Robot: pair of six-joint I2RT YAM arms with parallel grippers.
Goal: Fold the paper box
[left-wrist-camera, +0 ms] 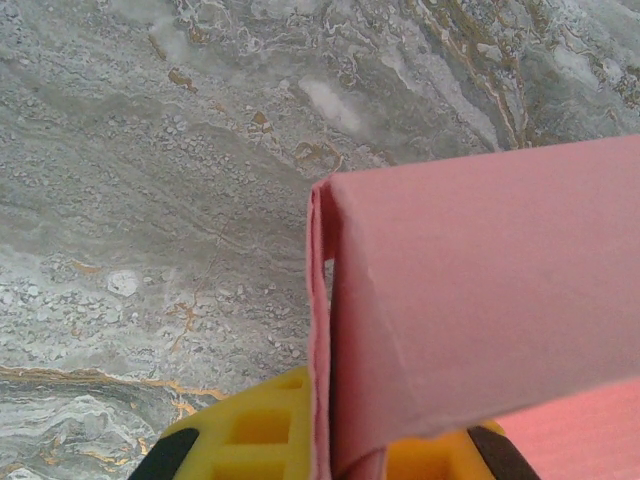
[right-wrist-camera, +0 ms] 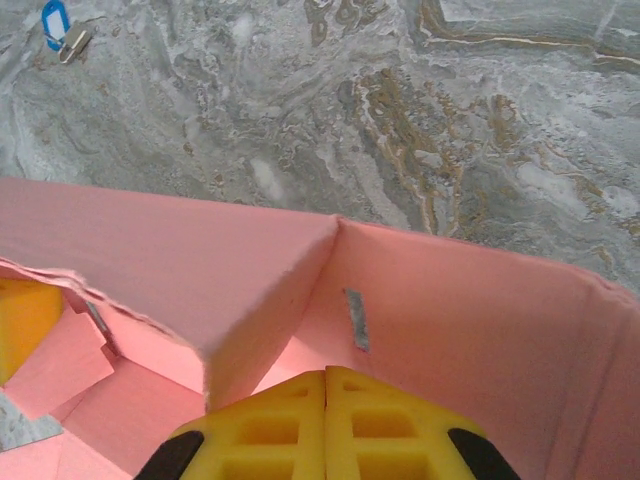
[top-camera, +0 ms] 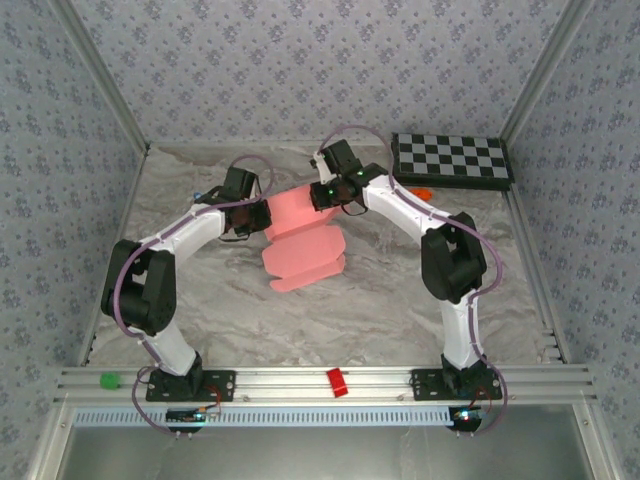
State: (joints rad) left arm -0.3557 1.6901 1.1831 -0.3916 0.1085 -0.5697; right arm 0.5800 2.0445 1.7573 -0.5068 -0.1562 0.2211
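The pink paper box (top-camera: 300,245) lies partly folded at the table's middle, between the two arms. My left gripper (top-camera: 258,218) is at its left edge. In the left wrist view the yellow fingers (left-wrist-camera: 250,430) are shut on an upright doubled wall of the paper box (left-wrist-camera: 480,290), whose card edge runs between them. My right gripper (top-camera: 325,195) is at the box's far right end. In the right wrist view this gripper (right-wrist-camera: 325,425) is shut, its fingers pressed together with nothing visible between them, inside a raised corner of the paper box (right-wrist-camera: 190,270) beside a small slot (right-wrist-camera: 356,320).
A checkerboard (top-camera: 450,157) lies at the back right with an orange toy (top-camera: 421,190) just in front of it. A small red block (top-camera: 337,381) and a green piece (top-camera: 108,379) sit on the front rail. A blue clip (right-wrist-camera: 55,22) lies on the marbled table beyond the box.
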